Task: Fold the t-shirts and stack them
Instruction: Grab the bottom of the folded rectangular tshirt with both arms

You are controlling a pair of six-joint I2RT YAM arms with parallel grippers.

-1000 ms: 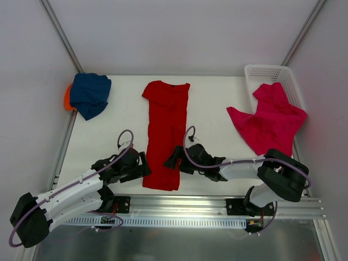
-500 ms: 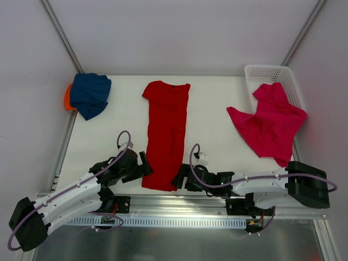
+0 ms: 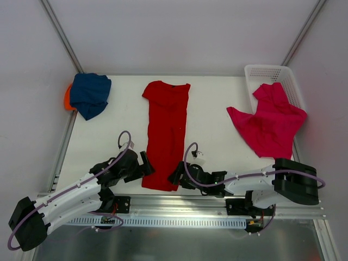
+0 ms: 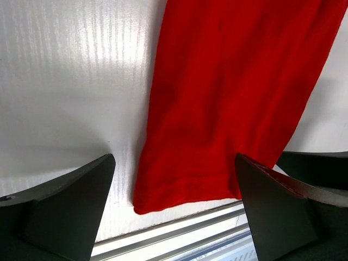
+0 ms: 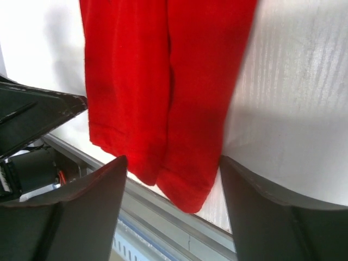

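The red t-shirt [image 3: 166, 128] lies folded into a long strip down the middle of the table, its hem at the near edge. My left gripper [image 3: 145, 163] is open beside the hem's left corner. In the left wrist view, that gripper [image 4: 174, 163] straddles the red shirt's left edge. My right gripper [image 3: 175, 175] is open at the hem's right corner. In the right wrist view, the red shirt's [image 5: 163, 81] corner hangs between the spread fingers of the gripper [image 5: 173, 160], unclamped. A navy blue shirt [image 3: 89, 95] lies folded on an orange one [image 3: 67, 99] at back left. The magenta-pink shirt [image 3: 269, 122] spills from the basket.
A white lattice basket [image 3: 266, 72] stands at the back right corner. The metal rail [image 3: 179, 202] runs along the near table edge just below the red hem. White walls close in the sides and back.
My right gripper has slid back toward the near edge, from beside the red strip down to its right hem corner. The left gripper barely shifted.
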